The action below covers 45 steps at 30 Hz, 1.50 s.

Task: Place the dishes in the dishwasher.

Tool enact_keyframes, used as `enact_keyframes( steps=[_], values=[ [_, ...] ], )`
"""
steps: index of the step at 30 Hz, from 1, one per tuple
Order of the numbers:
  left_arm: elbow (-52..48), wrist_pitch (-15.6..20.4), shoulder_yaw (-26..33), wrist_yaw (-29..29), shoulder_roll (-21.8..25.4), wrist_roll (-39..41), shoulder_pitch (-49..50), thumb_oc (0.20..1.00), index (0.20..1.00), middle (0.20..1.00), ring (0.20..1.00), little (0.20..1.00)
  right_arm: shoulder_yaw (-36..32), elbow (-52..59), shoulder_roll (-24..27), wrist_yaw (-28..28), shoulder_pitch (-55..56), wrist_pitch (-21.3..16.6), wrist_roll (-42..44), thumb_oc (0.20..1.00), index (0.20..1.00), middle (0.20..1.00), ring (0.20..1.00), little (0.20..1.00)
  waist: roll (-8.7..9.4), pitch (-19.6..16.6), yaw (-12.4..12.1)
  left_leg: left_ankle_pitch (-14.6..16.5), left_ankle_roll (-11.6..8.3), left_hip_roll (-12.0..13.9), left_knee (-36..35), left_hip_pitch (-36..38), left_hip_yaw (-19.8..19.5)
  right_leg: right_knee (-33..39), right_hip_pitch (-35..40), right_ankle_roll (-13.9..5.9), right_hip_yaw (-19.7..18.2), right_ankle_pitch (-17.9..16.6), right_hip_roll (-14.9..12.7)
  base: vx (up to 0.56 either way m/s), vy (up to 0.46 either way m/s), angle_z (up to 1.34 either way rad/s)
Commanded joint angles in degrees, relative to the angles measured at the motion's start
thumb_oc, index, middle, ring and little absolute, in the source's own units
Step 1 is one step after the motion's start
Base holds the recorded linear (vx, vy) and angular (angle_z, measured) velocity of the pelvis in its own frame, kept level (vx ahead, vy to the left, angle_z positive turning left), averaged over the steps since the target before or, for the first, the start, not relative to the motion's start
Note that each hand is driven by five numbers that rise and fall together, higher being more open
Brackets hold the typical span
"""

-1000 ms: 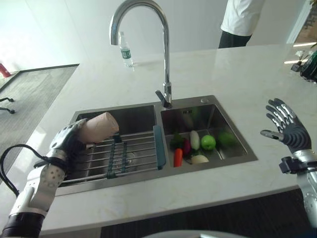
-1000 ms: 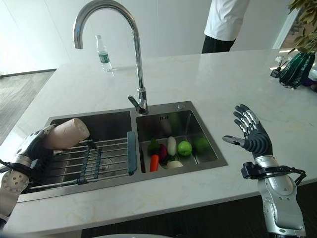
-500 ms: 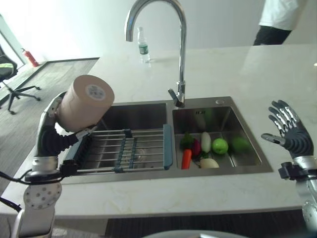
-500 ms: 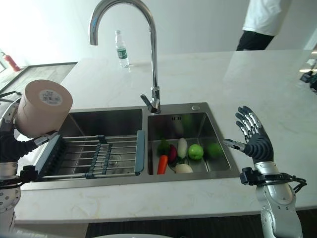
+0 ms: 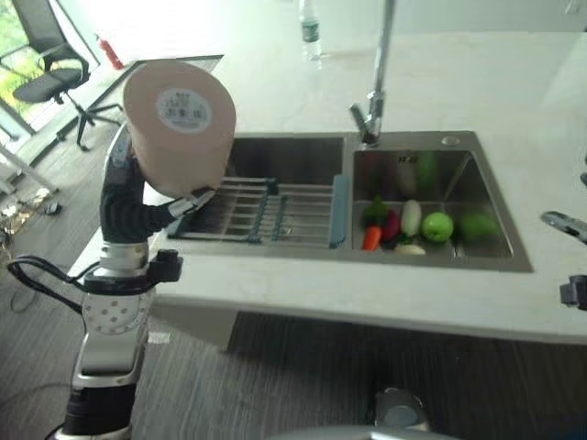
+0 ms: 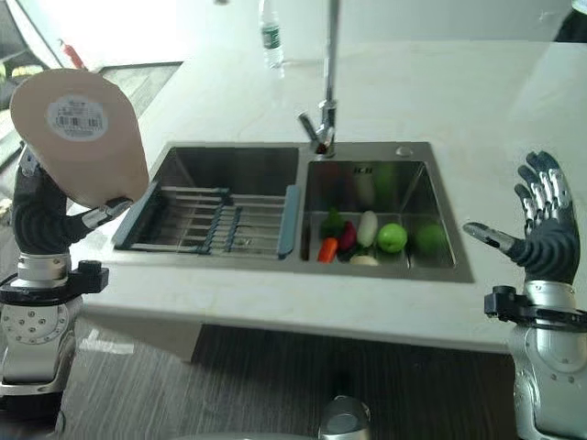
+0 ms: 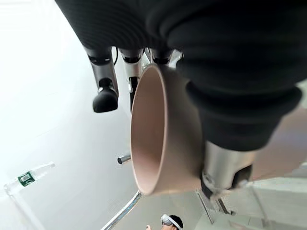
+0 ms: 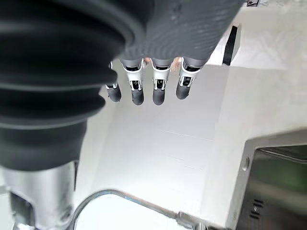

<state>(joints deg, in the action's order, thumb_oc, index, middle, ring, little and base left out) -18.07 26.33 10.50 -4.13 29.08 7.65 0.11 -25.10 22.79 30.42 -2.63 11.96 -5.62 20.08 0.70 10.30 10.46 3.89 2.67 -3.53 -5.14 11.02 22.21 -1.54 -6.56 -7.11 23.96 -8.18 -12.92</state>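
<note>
A beige cup with a round sticker on its base is held up in the air, base towards me, off the counter's left end. My left hand is shut on it from behind and below. In the left wrist view the cup's open mouth lies between the fingers and the thumb. My right hand hovers open, fingers straight and spread, over the counter to the right of the sink and holds nothing.
The steel double sink has a drying rack across its left basin and vegetables in the right one. A tall faucet stands behind it. A water bottle stands farther back on the white counter, and an office chair is far left.
The whole picture has shifted, so the camera has moved. My left hand has lifted the cup out of the left basin and carried it up past the counter's left end. The right hand stays open.
</note>
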Motion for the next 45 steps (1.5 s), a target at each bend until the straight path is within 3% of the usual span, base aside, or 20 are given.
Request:
enact_keyframes(
  steps=[1, 3, 4, 6, 8, 11, 14, 16, 22, 25, 26, 27, 28, 30, 34, 36, 39, 42, 44, 45],
  values=[
    [-4.99, 0.71, 2.27, 0.63, 3.81, 0.05, -0.08, 0.200, 0.200, 0.200, 0.200, 0.200, 1.32, -0.13, -0.39, 0.88, -3.84, -3.52, -2.59, 1.000, 1.000, 1.000, 1.000, 1.000, -0.37, -2.11, -1.70, 6.75, -5.13, 3.85, 0.14, 3.94, -4.94, 6.04, -1.15, -4.71, -0.42, -2.35, 2.06, -0.36, 0.213, 0.24],
    [-4.78, -0.91, 1.94, -0.70, 4.37, 0.06, -0.23, 0.200, 0.200, 0.200, 0.200, 0.200, 2.02, 0.02, -1.20, 1.74, -3.82, -3.75, -2.56, 1.000, 1.000, 1.000, 1.000, 1.000, -0.24, -1.54, -1.55, 6.39, -4.42, 3.97, 0.14, 3.53, -5.73, 5.49, -1.92, -4.82, -2.68, -3.01, 1.73, -0.30, 0.146, -0.04],
    [-4.29, -1.16, 1.49, -1.19, 4.78, 0.55, -0.51, 0.200, 0.200, 0.200, 0.200, 0.200, 2.18, 0.27, -1.46, 1.68, -3.48, -4.00, -2.58, 1.000, 1.000, 1.000, 1.000, 1.000, -0.25, -1.18, -0.71, 5.93, -3.64, 4.11, 0.14, 2.96, -7.20, 2.08, -2.23, -4.28, -7.34, -1.95, 3.08, -0.23, 0.065, -0.11],
    [-3.51, -1.06, 0.90, -0.44, 5.25, 1.83, -1.41, 0.200, 0.200, 0.200, 0.200, 0.200, 1.70, 0.77, -1.11, 0.79, -2.72, -4.36, -1.80, 1.000, 1.000, 1.000, 1.000, 1.000, -0.09, -1.28, -0.11, 4.43, -2.75, 4.51, 0.14, 1.42, -8.22, -4.91, -1.84, -3.01, -12.24, 1.64, 5.41, -0.27, 0.009, 0.24],
    [-2.25, -2.20, -1.28, -2.20, 5.26, 1.07, -4.42, 0.200, 0.200, 0.200, 0.200, 0.200, 2.65, 0.46, -0.07, -0.46, -4.80, -4.77, -1.50, 1.000, 1.000, 1.000, 1.000, 1.000, -0.60, -2.20, -0.17, 2.30, -1.96, 5.44, 0.14, -1.43, -10.28, -13.91, 2.34, -1.53, -17.67, 8.38, 8.31, -0.28, -0.063, 0.63],
    [-0.87, -2.36, -2.62, -3.94, 4.98, 1.50, -6.47, 0.200, 0.200, 0.200, 0.200, 0.200, 3.80, -0.02, -0.16, -1.11, -6.25, -5.11, -3.33, 1.000, 1.000, 1.000, 1.000, 1.000, -0.35, -3.70, -0.16, 1.04, -2.13, 5.45, 0.14, -3.23, -11.96, -9.87, 5.88, -0.37, -23.11, 11.56, 10.42, -0.12, -0.163, 0.57],
    [-1.26, -2.67, -1.56, -5.13, 4.07, 2.96, -5.60, 0.200, 0.200, 0.200, 0.200, 0.200, 4.88, 1.73, -0.14, -1.65, -6.52, -5.87, -3.31, 1.000, 1.000, 1.000, 1.000, 1.000, 0.15, -5.04, -2.26, 0.48, -3.88, 6.04, 0.14, -3.77, -11.49, 2.54, 12.88, 0.93, -21.79, 12.79, 10.75, -0.07, -0.300, 0.20],
    [-2.08, -3.15, -1.16, -4.91, 3.60, 3.98, -5.06, 0.200, 0.200, 0.200, 0.200, 0.200, 5.71, 2.24, 0.24, -1.94, -8.35, -5.42, -3.14, 1.000, 1.000, 1.000, 1.000, 1.000, 0.00, -5.22, -3.37, -0.04, -4.75, 6.67, 0.14, -3.97, -11.53, 5.56, 14.64, 1.59, -21.27, 12.28, 11.43, -0.08, -0.341, 0.09],
    [-3.80, -3.72, -0.58, -6.00, 1.57, 3.43, -2.17, 0.200, 0.200, 0.200, 0.200, 0.200, 7.65, 3.49, 2.60, 1.65, -10.87, -7.23, -3.31, 1.000, 1.000, 1.000, 1.000, 1.000, -1.08, -5.04, -6.36, -4.03, -8.74, 10.87, 0.14, -7.49, -10.70, 6.54, 14.48, 2.38, -16.76, 13.10, 11.27, -0.11, -0.168, 0.32],
    [-3.64, -1.73, -0.73, -3.38, 0.24, 6.28, -1.62, 0.200, 0.200, 0.200, 0.200, 0.200, 5.99, 3.05, 3.97, 0.87, -9.88, -8.02, -3.04, 1.000, 1.000, 1.000, 1.000, 1.000, -0.50, -5.13, -5.93, -4.58, -8.82, 12.07, 2.35, -7.99, -1.83, 6.54, 14.24, 2.35, -10.23, 12.62, 9.47, -0.21, 0.023, 0.76],
    [-3.42, -1.17, -0.85, -3.01, 0.15, 6.77, -1.69, 0.200, 0.200, 0.200, 0.200, 0.200, 5.67, 2.90, 4.39, 0.72, -9.89, -8.23, -3.14, 1.000, 1.000, 1.000, 1.000, 1.000, -0.31, -5.49, -5.64, -3.39, -8.84, 12.31, 3.35, -7.72, -0.13, 6.54, 14.21, 2.16, -9.13, 12.86, 8.92, -0.30, 0.081, 1.30],
    [-3.21, -0.33, -1.25, -1.92, -0.04, 8.15, -2.13, 0.200, 0.200, 0.200, 0.200, 0.200, 5.29, 2.11, 5.34, -0.22, -10.15, -8.41, -3.73, 1.000, 1.000, 1.000, 1.000, 1.000, 0.57, -5.34, -5.04, -1.64, -7.85, 12.26, 8.06, -8.31, 4.23, 6.54, 13.80, 2.22, -5.71, 11.63, 7.75, -0.18, 0.108, 1.56],
    [-3.17, -0.08, -1.27, -1.70, 0.02, 8.92, -2.23, 0.200, 0.200, 0.200, 0.200, 0.200, 5.10, 1.78, 5.76, -0.40, -10.31, -8.39, -3.56, 1.000, 1.000, 1.000, 1.000, 1.000, 0.71, -5.59, -4.94, 0.29, -8.05, 12.24, 9.91, -7.92, 4.12, 6.54, 14.17, 1.94, -5.44, 12.15, 7.41, -0.24, 0.136, 1.97],
    [-2.95, 0.19, -1.01, -0.88, 0.26, 11.87, -2.68, 0.200, 0.200, 0.200, 0.200, 0.200, 4.82, 0.98, 6.10, -1.16, -10.69, -7.92, -4.04, 1.000, 1.000, 1.000, 1.000, 1.000, 0.74, -5.80, -4.52, 0.99, -8.02, 13.28, 12.05, -7.44, 6.81, 6.54, 13.96, 1.96, -2.51, 11.56, 6.63, -0.17, 0.227, 2.15],
    [-2.30, -0.87, -1.31, 0.56, 0.12, 12.60, -3.59, 0.200, 0.200, 0.200, 0.200, 0.200, 5.12, 1.05, 5.50, -0.21, -11.10, -6.71, -4.15, 1.000, 1.000, 1.000, 1.000, 1.000, -0.39, -6.72, -4.05, -0.05, -7.69, 12.97, 5.14, -3.37, 10.64, 6.54, 13.57, 1.07, 2.77, 10.19, 5.35, -0.12, 0.330, 1.77],
    [-2.60, -1.88, -1.61, 0.06, -0.01, 12.19, -3.82, 0.200, 0.200, 0.200, 0.200, 0.200, 5.63, 0.97, 5.03, 1.12, -11.21, -6.78, -4.83, 1.000, 1.000, 1.000, 1.000, 1.000, -1.09, -6.88, -4.54, -1.24, -7.48, 11.08, 0.71, -1.72, 9.32, 6.42, 13.39, -0.18, 4.09, 9.17, 4.76, -0.05, 0.381, 1.40],
    [-3.02, -3.50, -1.07, 1.33, -0.28, 13.53, -4.24, 0.200, 0.200, 0.200, 0.200, 0.200, 6.70, 0.95, 2.87, 1.27, -11.10, -6.47, -4.49, 1.000, 1.000, 1.000, 1.000, 1.000, -1.36, -6.67, -6.52, 0.30, -7.10, 9.00, 0.14, -1.99, 4.72, 4.80, 12.58, -2.09, 6.50, 7.24, 3.07, -0.01, 0.370, 0.79],
    [-4.54, -4.88, -0.28, 2.33, -0.54, 13.09, -3.87, 0.200, 0.200, 0.200, 0.200, 0.200, 7.40, 2.56, 0.76, 0.81, -9.96, -5.86, -5.61, 1.000, 1.000, 1.000, 1.000, 1.000, -1.60, -5.68, -8.80, 1.46, -5.67, 7.35, 0.14, -2.57, 0.97, -6.26, 9.69, -2.71, 9.31, 5.42, -2.63, 0.02, 0.448, 0.77],
    [-4.49, -4.72, -0.32, 2.85, -0.53, 14.10, -3.85, 0.200, 0.200, 0.200, 0.200, 0.200, 7.41, 3.31, -0.19, 0.89, -9.06, -5.51, -6.21, 1.000, 1.000, 1.000, 1.000, 1.000, -1.61, -4.85, -8.48, 1.71, -4.70, 6.45, 0.14, -2.93, -2.79, -12.53, 7.28, -2.55, 5.82, 6.61, -3.08, 0.05, 0.268, 0.88],
    [-4.04, -4.29, -0.50, 3.52, -0.61, 15.27, -3.86, 0.200, 0.200, 0.200, 0.200, 0.200, 6.99, 3.11, -0.55, 0.99, -8.02, -5.60, -6.89, 1.000, 1.000, 1.000, 1.000, 1.000, -1.27, -4.24, -7.42, 0.53, -3.91, 5.92, 0.14, -3.71, -5.08, -12.82, 6.13, -1.39, 1.75, 7.97, 0.03, 0.05, 0.092, 1.10]
  ],
)
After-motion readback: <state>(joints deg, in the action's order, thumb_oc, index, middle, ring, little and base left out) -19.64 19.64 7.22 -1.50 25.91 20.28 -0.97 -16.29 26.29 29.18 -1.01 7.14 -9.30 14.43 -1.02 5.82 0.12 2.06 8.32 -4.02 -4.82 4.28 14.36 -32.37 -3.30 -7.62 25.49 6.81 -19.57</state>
